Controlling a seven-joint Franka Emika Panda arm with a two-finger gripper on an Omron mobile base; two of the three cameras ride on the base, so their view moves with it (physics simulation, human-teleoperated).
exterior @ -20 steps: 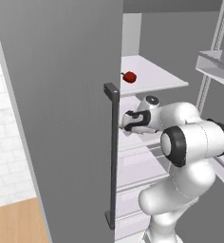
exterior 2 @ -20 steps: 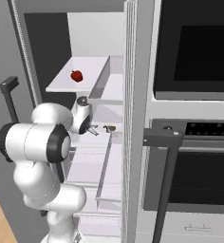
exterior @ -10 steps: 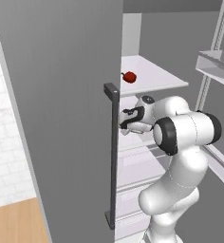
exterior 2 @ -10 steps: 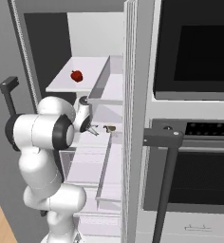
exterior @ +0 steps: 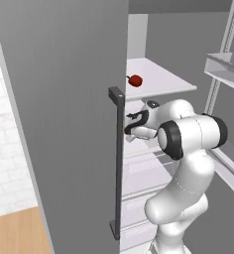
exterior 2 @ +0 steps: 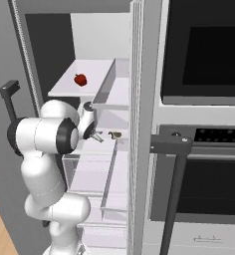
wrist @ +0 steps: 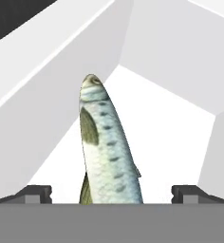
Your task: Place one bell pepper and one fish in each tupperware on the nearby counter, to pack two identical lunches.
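Gripper (wrist: 111, 192) spread wide, straddling the fish (wrist: 107, 147) on a white fridge shelf (wrist: 175, 133). The fish looks slick and tapered; closing off-centre could probably squirt it sideways against the wall.

White arm (exterior: 183, 173) (dark joints)

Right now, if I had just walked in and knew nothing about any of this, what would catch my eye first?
Probably the white arm reaching into the open fridge, its gripper spread wide on either side of a silvery spotted fish lying on a white shelf. Next, the small red bell pepper sitting alone on the shelf above. To the right stands a dark wall oven.
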